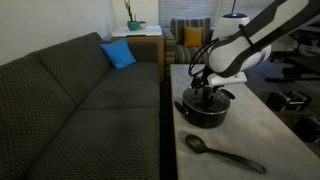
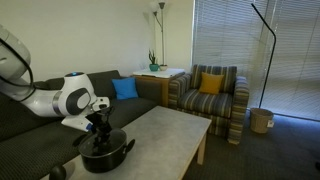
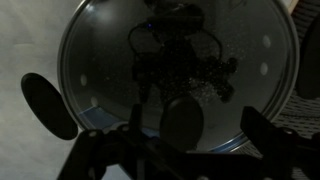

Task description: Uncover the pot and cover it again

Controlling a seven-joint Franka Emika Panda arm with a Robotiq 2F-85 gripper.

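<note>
Gripper (image 3: 180,142) hangs low over the pot (image 1: 203,110) with its jaws apart, flanking the knob (image 3: 183,118) without clamping it. The glass lid (image 3: 100,60) sits on the pot.

The arm (image 1: 262,35) angles down, end effector (image 1: 207,93) vertical with jaws apart.

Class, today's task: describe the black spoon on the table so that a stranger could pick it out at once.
Find the long grey sofa; a pale table stands beside it. On that table, apart from the round black pot under the robot's pincer, lies the spoon. It alone is long, thin and flat.
</note>
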